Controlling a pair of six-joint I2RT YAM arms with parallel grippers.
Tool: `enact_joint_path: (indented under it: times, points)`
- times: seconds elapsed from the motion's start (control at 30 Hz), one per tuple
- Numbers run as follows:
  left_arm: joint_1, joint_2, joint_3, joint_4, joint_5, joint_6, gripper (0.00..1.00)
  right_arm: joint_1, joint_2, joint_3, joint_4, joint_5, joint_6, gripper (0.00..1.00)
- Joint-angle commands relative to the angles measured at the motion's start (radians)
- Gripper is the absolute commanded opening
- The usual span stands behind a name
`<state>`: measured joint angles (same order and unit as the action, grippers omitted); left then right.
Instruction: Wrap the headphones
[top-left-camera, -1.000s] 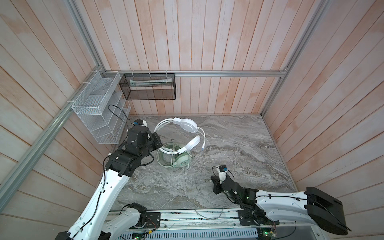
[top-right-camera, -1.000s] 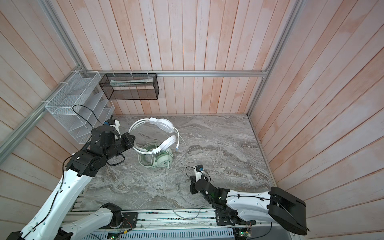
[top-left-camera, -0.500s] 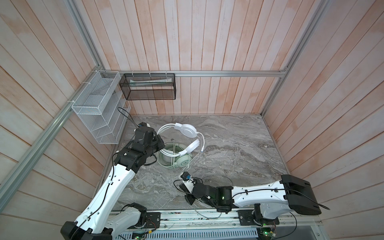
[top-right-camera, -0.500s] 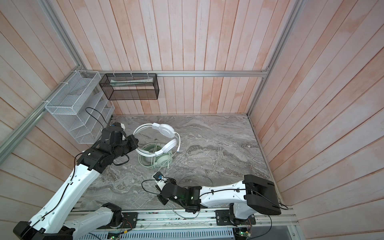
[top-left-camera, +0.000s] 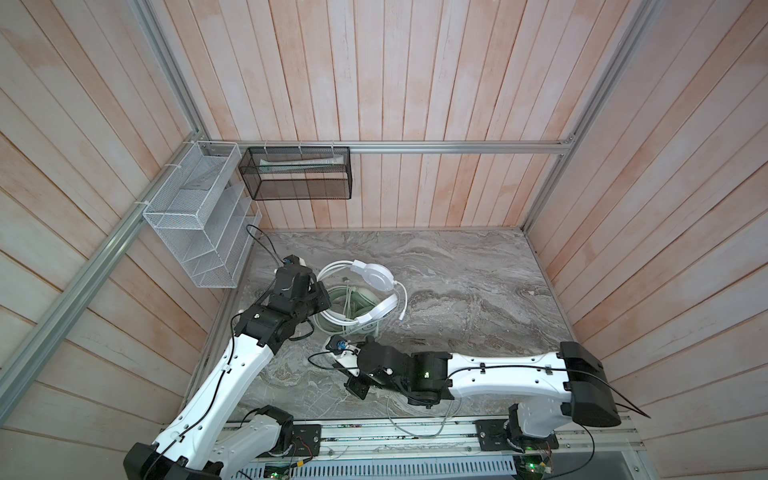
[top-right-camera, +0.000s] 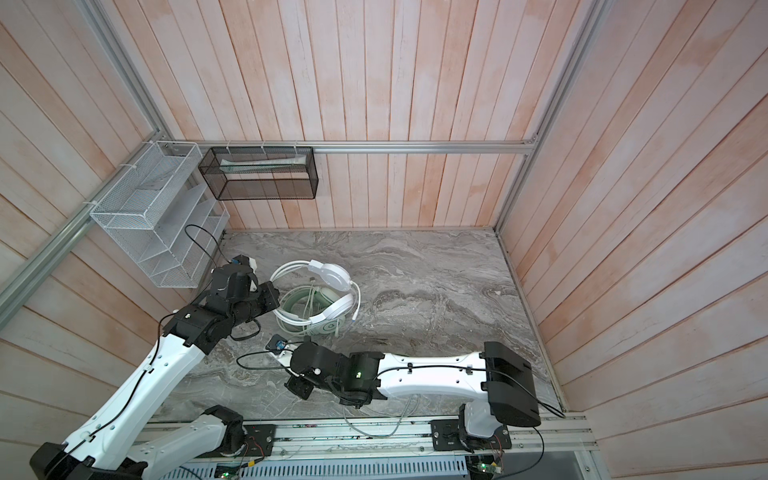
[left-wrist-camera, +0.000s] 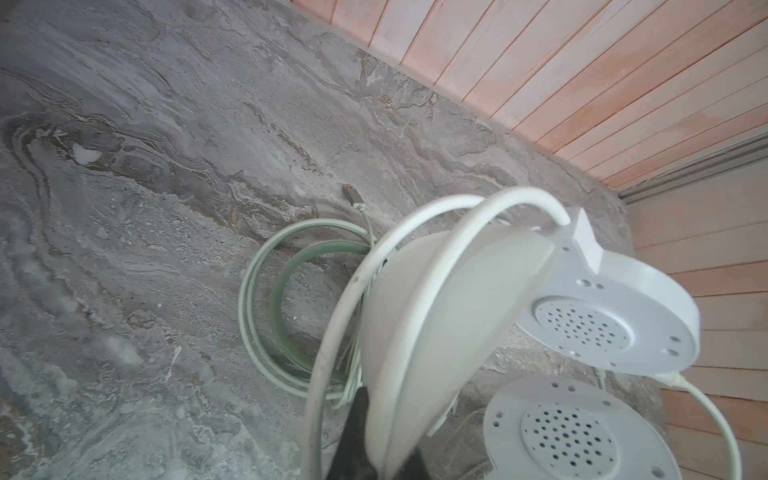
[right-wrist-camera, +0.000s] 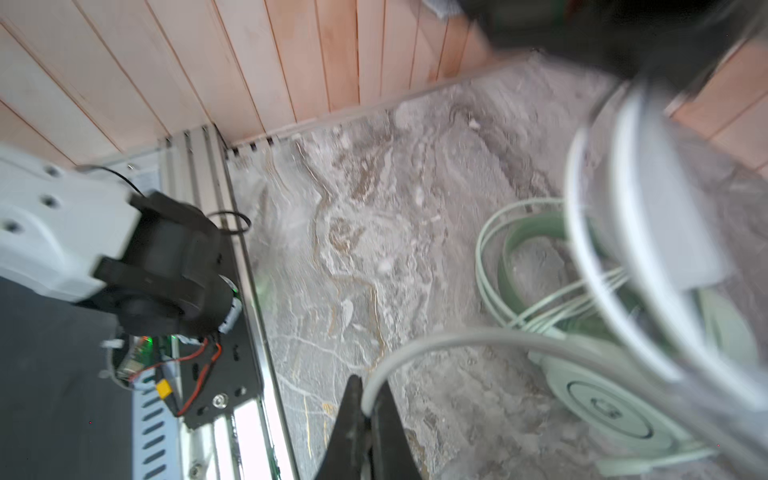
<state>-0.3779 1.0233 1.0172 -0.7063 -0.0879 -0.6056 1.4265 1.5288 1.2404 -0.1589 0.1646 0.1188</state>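
Left tool (top-left-camera: 323, 297) is clamped on the headband (left-wrist-camera: 415, 332) of the white headset (top-left-camera: 372, 276), holding it over the mint-green headset (right-wrist-camera: 602, 409), left-centre of the tabletop (top-left-camera: 457, 270). Right tool (right-wrist-camera: 368, 415) is pinching the white cord (right-wrist-camera: 457, 336) on the near side. Hold the band steady. Lead the cord round with light tension, turns side by side, clear of the green loops.

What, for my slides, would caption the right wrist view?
Right gripper pinching a white cord, with the green headset lying beyond.

The white headset (top-left-camera: 374, 276) tilts above the flat mint-green headset (top-left-camera: 365, 329).
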Motion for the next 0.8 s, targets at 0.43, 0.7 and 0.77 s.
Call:
enact_joint_path:
  times: [0.43, 0.7, 0.77]
  points:
    - [-0.169, -0.298, -0.232, 0.329, -0.113, 0.365, 0.00, -0.270, -0.208, 0.344, -0.678, -0.154, -0.243, 0.00]
    - [-0.250, -0.354, -0.287, 0.393, -0.044, 0.467, 0.00, -0.415, -0.124, 0.502, -0.826, -0.194, -0.369, 0.00]
    - [-0.270, -0.353, -0.292, 0.400, -0.044, 0.483, 0.00, -0.440, -0.109, 0.533, -0.822, -0.218, -0.382, 0.00]
